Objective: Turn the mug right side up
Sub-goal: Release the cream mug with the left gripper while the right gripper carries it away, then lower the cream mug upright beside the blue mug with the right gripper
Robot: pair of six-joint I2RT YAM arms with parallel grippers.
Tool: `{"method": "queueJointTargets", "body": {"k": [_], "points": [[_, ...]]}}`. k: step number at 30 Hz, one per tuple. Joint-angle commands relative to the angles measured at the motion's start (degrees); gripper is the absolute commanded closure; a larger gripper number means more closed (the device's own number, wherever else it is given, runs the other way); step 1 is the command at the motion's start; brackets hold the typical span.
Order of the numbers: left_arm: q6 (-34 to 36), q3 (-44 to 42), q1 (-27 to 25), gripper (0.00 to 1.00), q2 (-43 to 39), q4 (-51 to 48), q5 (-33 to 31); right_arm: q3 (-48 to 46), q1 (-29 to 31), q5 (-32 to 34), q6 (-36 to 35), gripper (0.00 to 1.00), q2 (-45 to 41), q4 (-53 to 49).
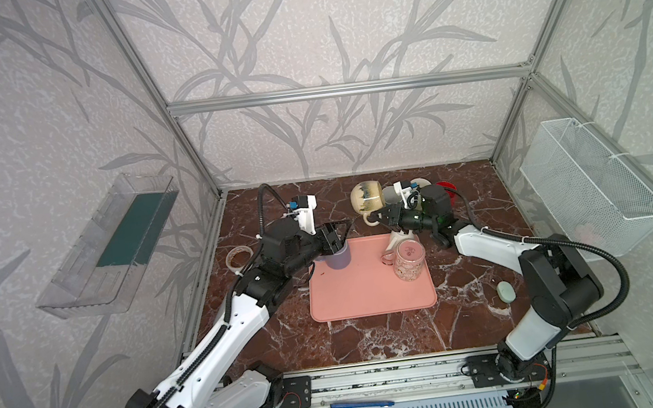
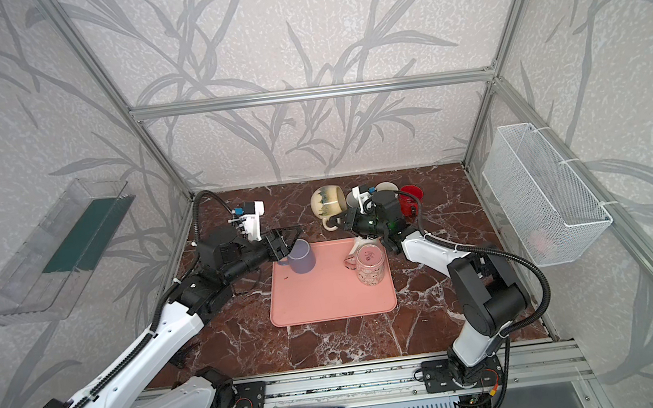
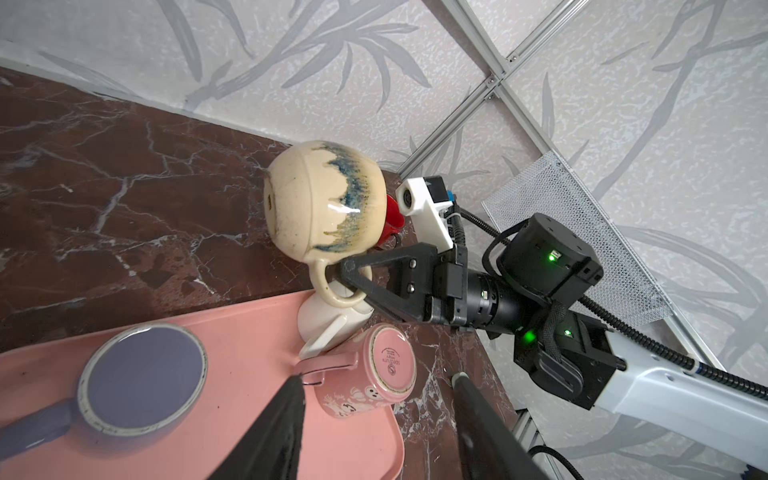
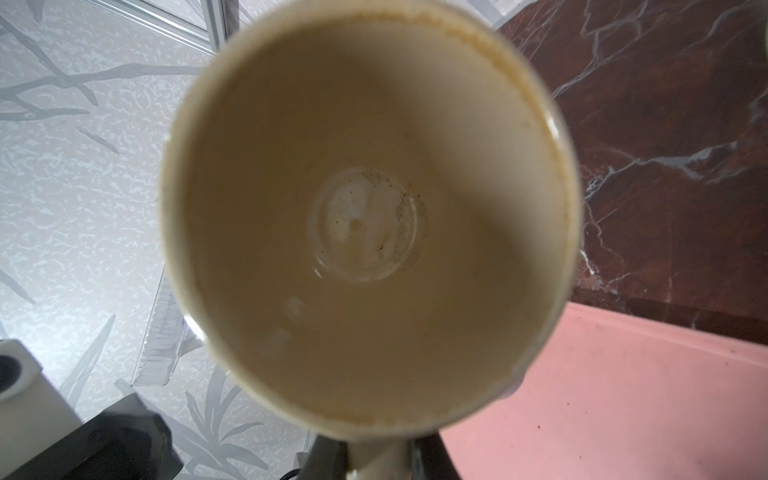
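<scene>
Our worry is that the cream glazed mug hangs by its handle loop alone. As the wrist rolls it could swivel or slip in the pinch and drop onto the upturned pink mug nearby. Our right claw is clamped narrow on that handle. The mug lies on its side at the claw's 11 o'clock, clear of the tabletop, past the pink tray's 12 o'clock edge. Our left claw stands open beside the purple mug.

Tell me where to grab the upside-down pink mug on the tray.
Likely its handle, reached by the left gripper from the open middle of the tray: the pink mug stands base up, handle sticking out that way, and a white mug crowds its far side.
</scene>
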Motion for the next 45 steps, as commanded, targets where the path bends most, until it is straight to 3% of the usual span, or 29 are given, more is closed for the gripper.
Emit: {"method": "queueJointTargets", "body": {"k": [1,9,15,45], "points": [[6.3,2.2,0.3,0.37,-3.2,-12.4,-3.7,4.9,-0.1,0.1,-4.7,1.0,1.5,0.2],[14.7,5.1,0.3,0.16,-9.1,-27.0,-12.5,12.4,0.1,2.9,-8.9,1.0,7.4,-8.4],[17.0,3.7,0.3,0.01,-13.0,-30.3,-16.1,18.9,1.8,9.2,-15.0,1.0,10.3,-19.2],[21.5,-4.1,0.3,0.01,-19.6,-32.8,-19.8,38.7,8.0,36.4,-29.0,1.0,25.0,-43.1]]}}
